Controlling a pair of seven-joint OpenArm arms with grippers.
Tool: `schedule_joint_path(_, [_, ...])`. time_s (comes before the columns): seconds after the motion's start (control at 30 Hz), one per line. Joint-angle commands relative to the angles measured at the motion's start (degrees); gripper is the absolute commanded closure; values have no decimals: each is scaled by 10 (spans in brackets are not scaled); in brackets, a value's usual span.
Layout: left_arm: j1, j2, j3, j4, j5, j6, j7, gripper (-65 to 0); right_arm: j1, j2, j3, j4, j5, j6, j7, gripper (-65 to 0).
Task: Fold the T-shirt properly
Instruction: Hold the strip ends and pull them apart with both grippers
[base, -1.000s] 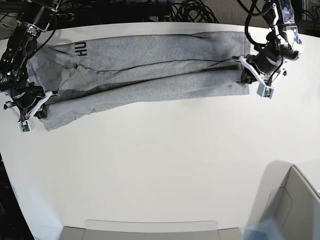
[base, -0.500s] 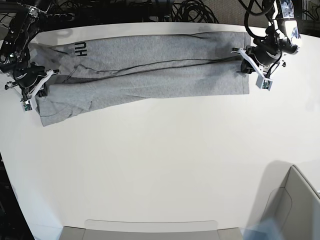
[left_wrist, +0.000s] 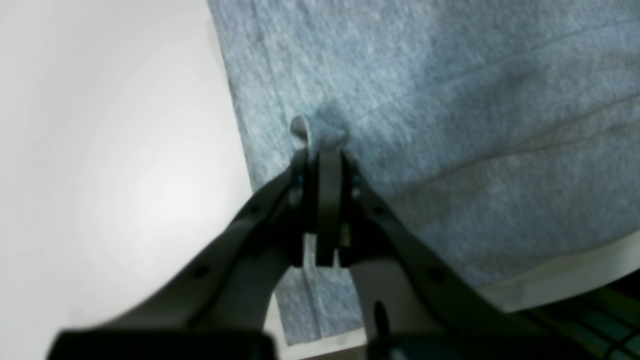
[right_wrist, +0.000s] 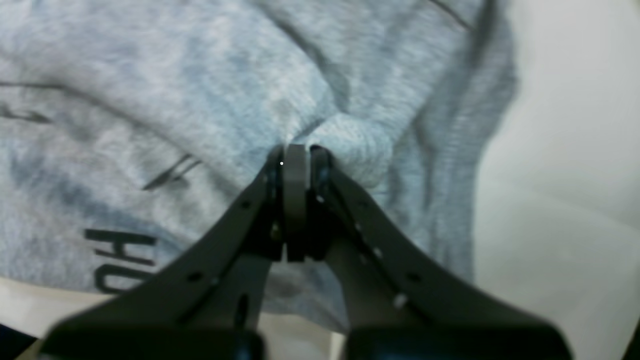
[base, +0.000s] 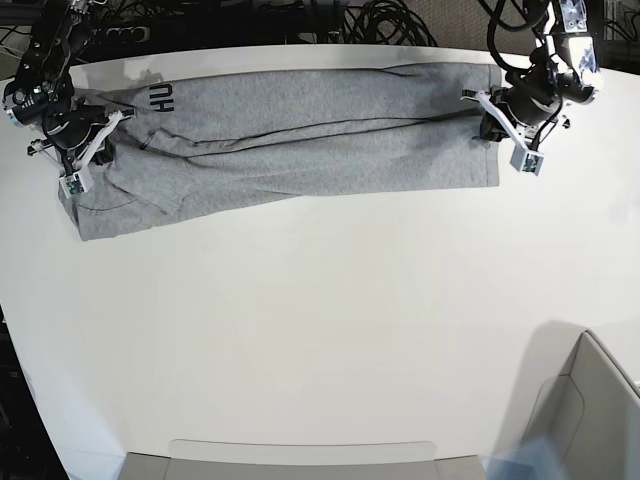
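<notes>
T-shirt cloth was pinched in both grippers, one at each end. In the left wrist view the left gripper stood with its jaws pressed together on a small raised tuck of grey fabric just inside the garment's short edge, with bare white table to one side. In the right wrist view the right gripper was likewise clamped on a bunched fold, near the black letters on the cloth.

From the base view, the shirt lay as a long narrow band along the far edge of the table, its long axis running straight between the left gripper on that view's right and the right gripper on its left. A lengthwise fold line ran through the band. The end by the right gripper looked rumpled and sagged toward the near side.

Judging from this, any next fold would turn on that shared axis; each arm was equally near its own end.

A grey bin stood at the near corner, well apart; its contents could not be seen
</notes>
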Motion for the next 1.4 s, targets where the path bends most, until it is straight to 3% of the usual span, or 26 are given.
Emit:
schedule_joint_path(0.0, [4,-6,-4,10,-2,0,-7,0,1,9,4,8,-1,6,7,0])
schedule_joint_path(0.53, [6,-6,-4,8,-1,0,-3,-18,-7,6,2,4,-1,7,8,0])
schedule_joint_path(0.67, [34,13,-42,17,-6,0,-35,-141,-14,5,1,4,-1,7,12,-135])
schedule_joint_path(0.77, [55,35,-88,31,-8,-5,-62,-163,-14,5,2,4,-1,7,12,-195])
schedule_joint_path(1.07, [59,12,-95,18,-175,-5,-64,-185,-10,6,-1,-32,0,8,13,-206])
schedule_joint_path(1.37, [26,-8,-95,-106,-178,-5,-69,-186,-12,8,1,-34,0,8,13,-206])
